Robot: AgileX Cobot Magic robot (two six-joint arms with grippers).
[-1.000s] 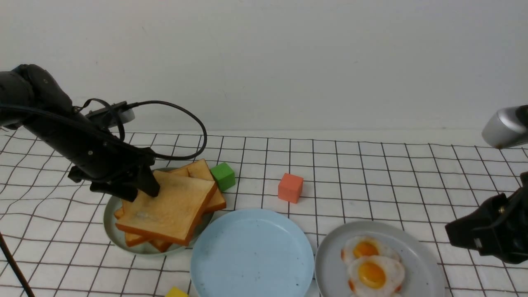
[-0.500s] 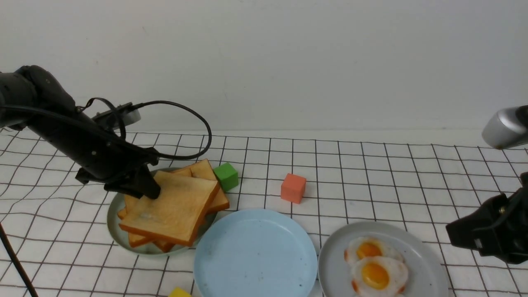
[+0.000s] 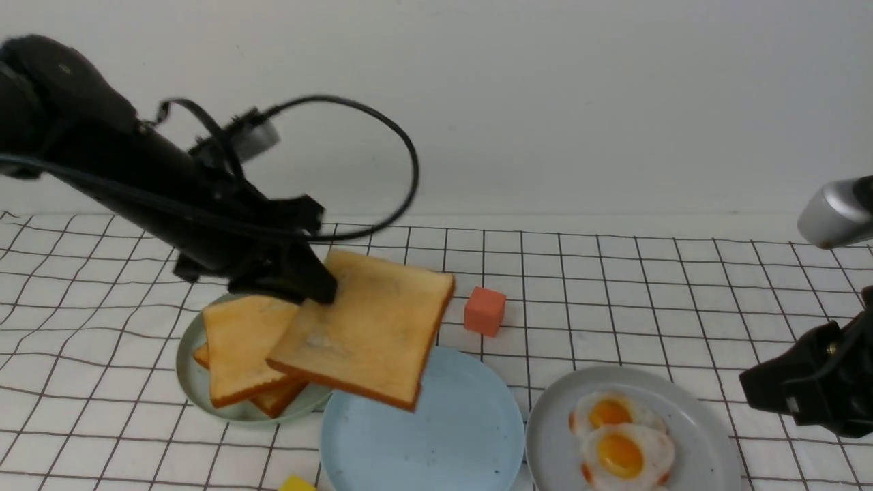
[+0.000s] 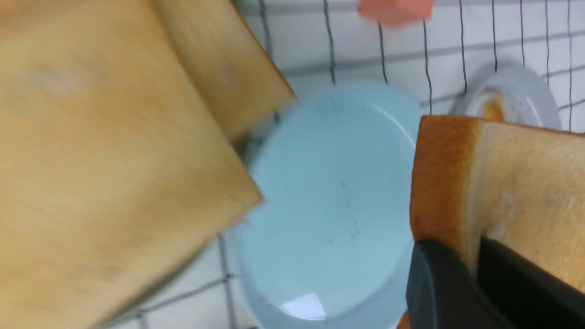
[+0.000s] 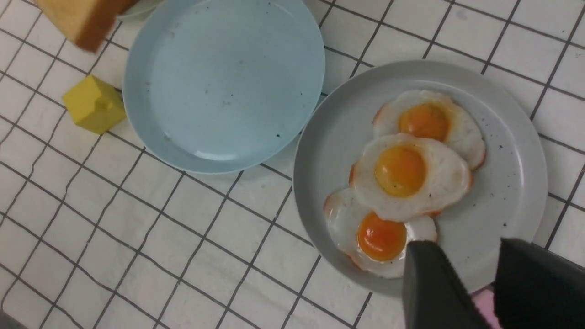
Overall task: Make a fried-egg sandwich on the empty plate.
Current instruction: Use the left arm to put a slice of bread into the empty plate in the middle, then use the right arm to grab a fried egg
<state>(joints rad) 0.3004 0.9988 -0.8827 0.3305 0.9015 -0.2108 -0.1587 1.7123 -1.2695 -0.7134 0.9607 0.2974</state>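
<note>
Checked cloth [image 5: 137, 219]: only right wrist view shows third egg [image 5: 381, 237].

Bright, even, diffuse light fills the scene, and only soft, faint shadows lie under the plate rims. In the front view, motion blur smears the left arm [image 3: 136, 184] and softens the held toast slice [image 3: 368, 327]. The left wrist view is smeared and out of focus mainly on the toast at left, with a small white glare on the light-blue plate [image 4: 329, 183]. The right wrist view is sharp.

Matte black left arm [image 3: 123, 184], looping black cable [image 3: 413, 167], silver right-arm housing [image 3: 835, 211].
</note>
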